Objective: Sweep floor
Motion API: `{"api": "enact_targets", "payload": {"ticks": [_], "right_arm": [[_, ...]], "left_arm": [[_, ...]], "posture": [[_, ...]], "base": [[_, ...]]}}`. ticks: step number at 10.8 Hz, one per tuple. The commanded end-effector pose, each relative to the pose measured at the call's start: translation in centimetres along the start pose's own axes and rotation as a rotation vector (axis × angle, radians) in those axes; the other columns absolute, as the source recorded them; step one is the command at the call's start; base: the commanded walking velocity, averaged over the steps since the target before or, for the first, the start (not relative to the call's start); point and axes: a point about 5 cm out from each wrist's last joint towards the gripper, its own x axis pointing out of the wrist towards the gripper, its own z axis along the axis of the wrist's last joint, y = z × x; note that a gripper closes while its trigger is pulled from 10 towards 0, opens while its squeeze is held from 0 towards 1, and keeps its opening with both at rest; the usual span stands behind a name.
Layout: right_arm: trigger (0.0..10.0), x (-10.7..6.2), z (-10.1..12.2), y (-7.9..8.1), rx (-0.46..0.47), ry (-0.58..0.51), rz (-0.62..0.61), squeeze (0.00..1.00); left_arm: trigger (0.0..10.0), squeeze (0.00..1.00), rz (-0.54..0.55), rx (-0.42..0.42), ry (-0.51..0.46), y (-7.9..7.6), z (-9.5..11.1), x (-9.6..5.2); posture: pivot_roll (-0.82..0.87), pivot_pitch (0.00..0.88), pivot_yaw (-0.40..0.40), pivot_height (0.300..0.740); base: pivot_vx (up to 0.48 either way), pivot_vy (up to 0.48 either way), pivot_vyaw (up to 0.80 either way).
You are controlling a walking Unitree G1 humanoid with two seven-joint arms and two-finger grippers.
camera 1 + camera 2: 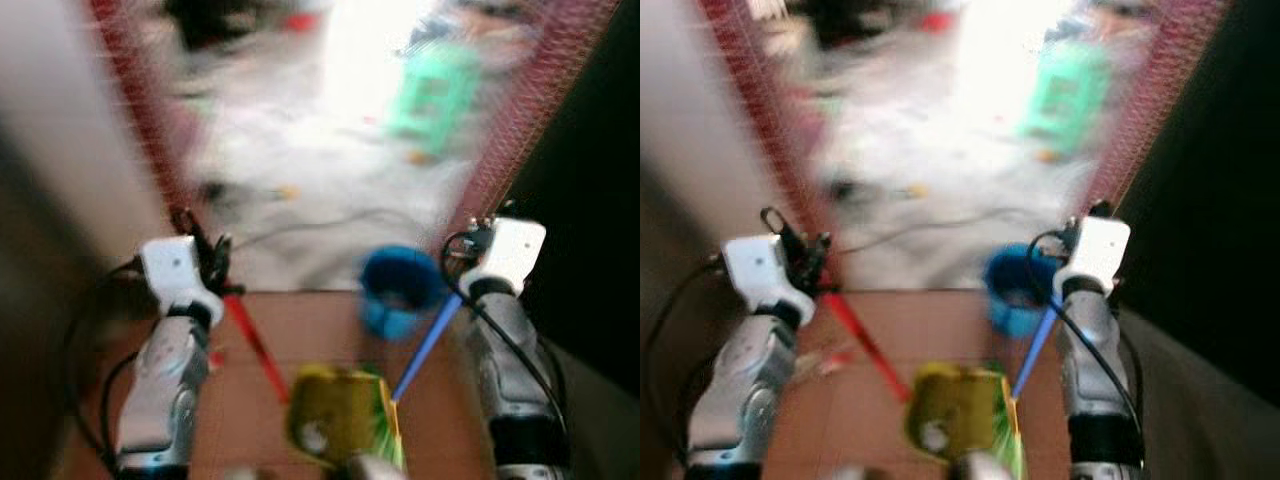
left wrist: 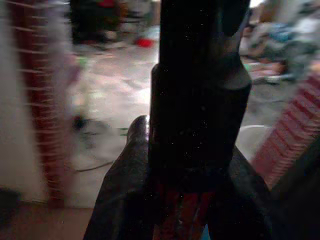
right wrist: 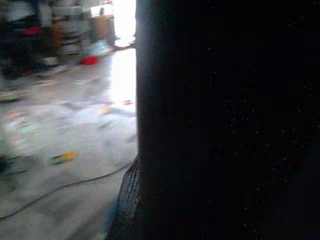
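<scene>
Low in the middle of the head views, a red handle [image 1: 252,345] and a blue handle [image 1: 428,343] slant down from the two arms and meet over a yellow-green dustpan or brush head [image 1: 345,415] on the reddish-brown tiled floor [image 1: 300,320]; which handle belongs to the broom I cannot tell through the blur. The left tool [image 1: 213,265] sits at the top of the red handle in the left-centre of the frame, and its wrist view shows dark fingers [image 2: 125,200] closed around a thick dark shaft with red showing beneath, so it has hold of that handle. The right tool [image 1: 478,240], at right-centre, stands at the top of the blue handle, but its wrist view is nearly all dark shape and I cannot tell how its fingers stand. Both silver forearms rise from the lower edge with wrists raised and level, carrying the implements ahead of the body. Just beyond them a blue bucket [image 1: 400,290] stands at the tile edge. Further up, the pale concrete floor [image 1: 300,150] carries scattered bits, a cable [image 1: 320,228] and a green stool [image 1: 435,95], between red-patterned door edges [image 1: 140,110]. Judging by the litter in the dustpan, the sweeping is already under way; the whole pale floor looks left to do.
</scene>
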Motion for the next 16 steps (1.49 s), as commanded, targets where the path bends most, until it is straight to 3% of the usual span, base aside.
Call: {"api": "enact_targets", "payload": {"ticks": [1,11,16], "right_arm": [[10.0,0.0,0.2,0.1,-0.014,-0.008,0.007,0.0],[10.0,-0.1,0.0,0.0,-0.01,0.004,0.011,0.0],[10.0,0.0,-0.1,0.1,-0.001,0.005,0.017,0.0]], "left_arm": [[10.0,0.0,-0.028,-0.013,-0.055,-0.2,1.2,0.2],[10.0,0.0,0.033,-0.03,-0.1,0.4,2.1,0.6],[10.0,0.0,0.059,-0.026,-0.107,1.1,2.5,0.9]], "posture": [[-0.1,0.0,0.014,0.74],[-0.1,0.0,0.01,0.74],[-0.1,0.0,0.013,0.74]], "base": [[0.0,-0.322,-0.8],[0.0,-0.025,-0.78],[0.0,0.48,-0.69]]}}
